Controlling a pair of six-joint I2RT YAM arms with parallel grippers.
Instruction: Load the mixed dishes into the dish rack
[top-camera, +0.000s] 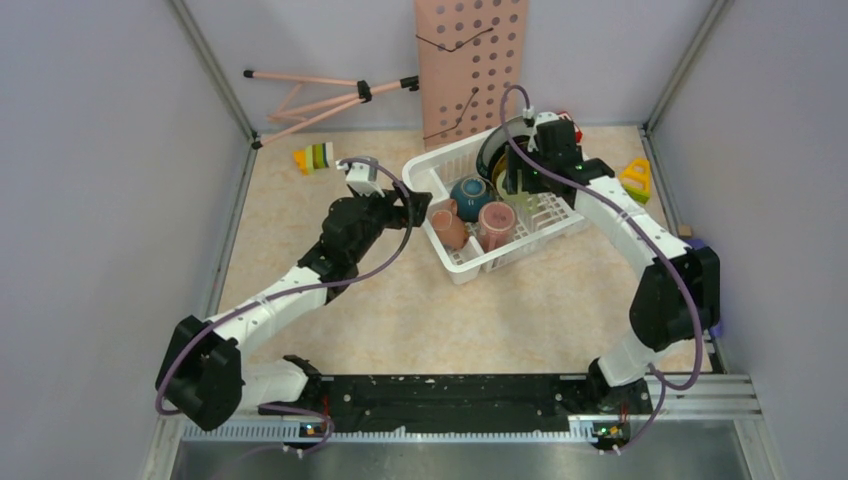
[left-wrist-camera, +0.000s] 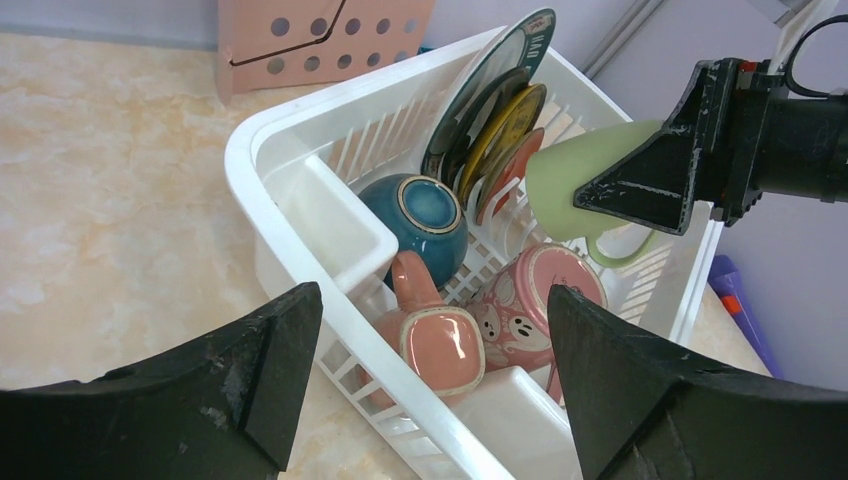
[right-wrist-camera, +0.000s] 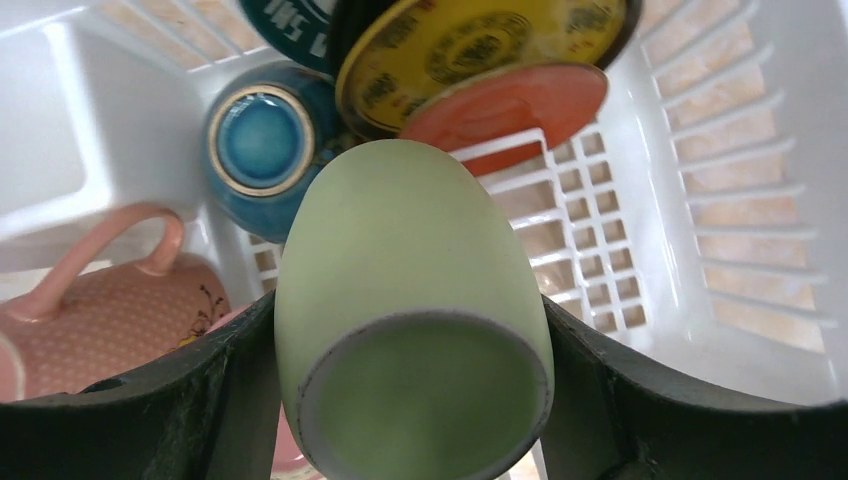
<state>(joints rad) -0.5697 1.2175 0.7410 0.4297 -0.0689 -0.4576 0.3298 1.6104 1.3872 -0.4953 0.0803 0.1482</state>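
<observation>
The white dish rack (top-camera: 522, 250) stands mid-table. In it are the teal bowl (left-wrist-camera: 420, 220), two pinkish cups (left-wrist-camera: 445, 340) (left-wrist-camera: 530, 300) and upright plates: the white plate with dark rim (left-wrist-camera: 500, 70), a yellowish one (right-wrist-camera: 480, 50) and a red one (right-wrist-camera: 510, 105). My right gripper (right-wrist-camera: 410, 400) is shut on the light green mug (right-wrist-camera: 410, 260), held base toward the wrist camera above the rack's floor, beside the plates. My left gripper (left-wrist-camera: 430, 370) hangs open at the rack's left side. The rim (left-wrist-camera: 330, 97) runs below its fingers, which do not touch it.
A pink perforated board (top-camera: 470, 60) leans on the back wall behind the rack. A pink tripod (top-camera: 320, 95) lies at the back left. Toy blocks sit at the left (top-camera: 315, 157) and at the right (top-camera: 637, 178). Grey walls close in both sides.
</observation>
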